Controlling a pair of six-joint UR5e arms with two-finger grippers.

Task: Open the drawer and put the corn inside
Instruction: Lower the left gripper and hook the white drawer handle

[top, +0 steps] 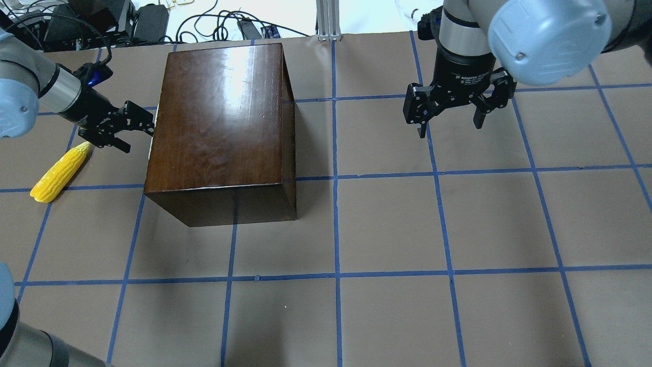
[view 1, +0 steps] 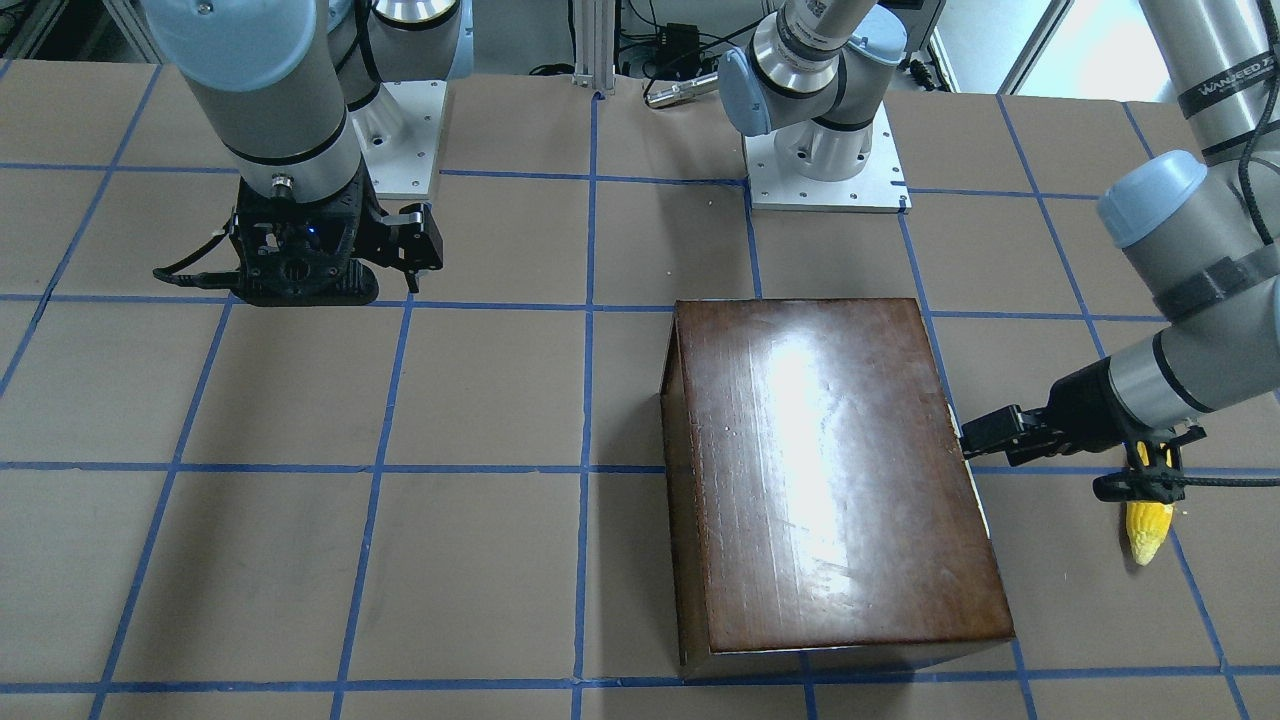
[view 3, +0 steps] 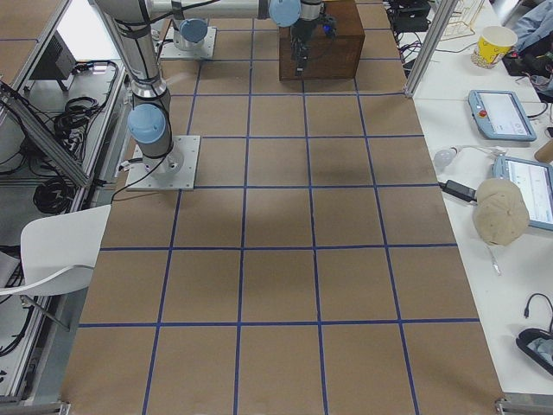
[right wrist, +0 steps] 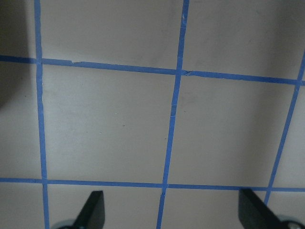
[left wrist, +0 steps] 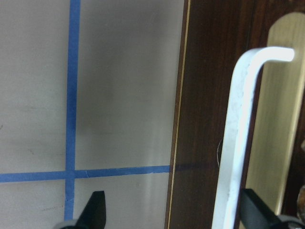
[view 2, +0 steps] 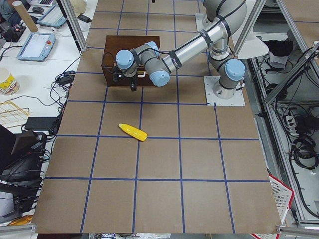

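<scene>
The glossy dark-brown box [top: 219,132] stands on the table, also seen in the front view [view 1: 830,480]. Its drawer is shut. The left wrist view shows the drawer's dark front panel [left wrist: 205,95] with a white handle [left wrist: 236,143] on a brass plate. My left gripper [top: 138,137] is open, level with the box's left face and right at it [view 1: 975,440]. The handle lies between its fingertips [left wrist: 95,212] but nearer the right one. The yellow corn [top: 61,171] [view 1: 1147,530] lies on the table just left of that gripper. My right gripper [top: 451,127] is open and empty, far right of the box.
The table is brown paper with a grid of blue tape lines [top: 336,178]. The arm bases [view 1: 825,160] stand on white plates at the robot's edge. The right wrist view shows only bare paper and tape lines [right wrist: 171,124] under the open gripper.
</scene>
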